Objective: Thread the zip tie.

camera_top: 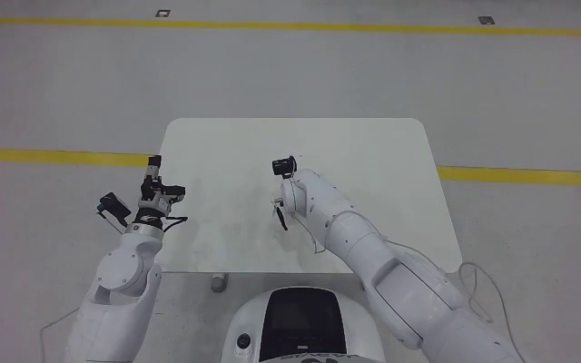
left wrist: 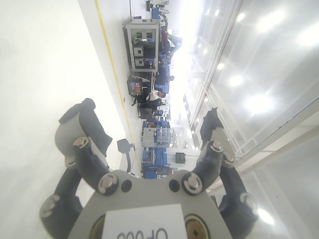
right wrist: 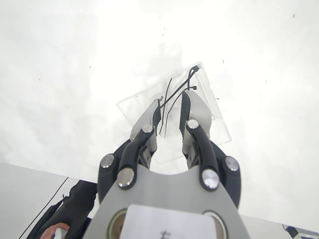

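A white table stands on a pale grey floor crossed by yellow lines, one along the far side and one passing behind the table's middle. Over the table's centre, slightly toward the near side, the right claw points down at a clear plastic tray lying flat on the tabletop. Thin black zip ties lie loose in this tray, crossing one another, with their small square heads toward its far corner. The right claw's fingers stand a narrow way apart, and the ties run into the gap between them; whether either pad touches a tie I cannot tell, and nothing is gripped. In the top view this claw sits just left of its own white forearm. The left claw hangs at the table's left edge, well apart from the tray, its fingers spread wide and holding nothing.
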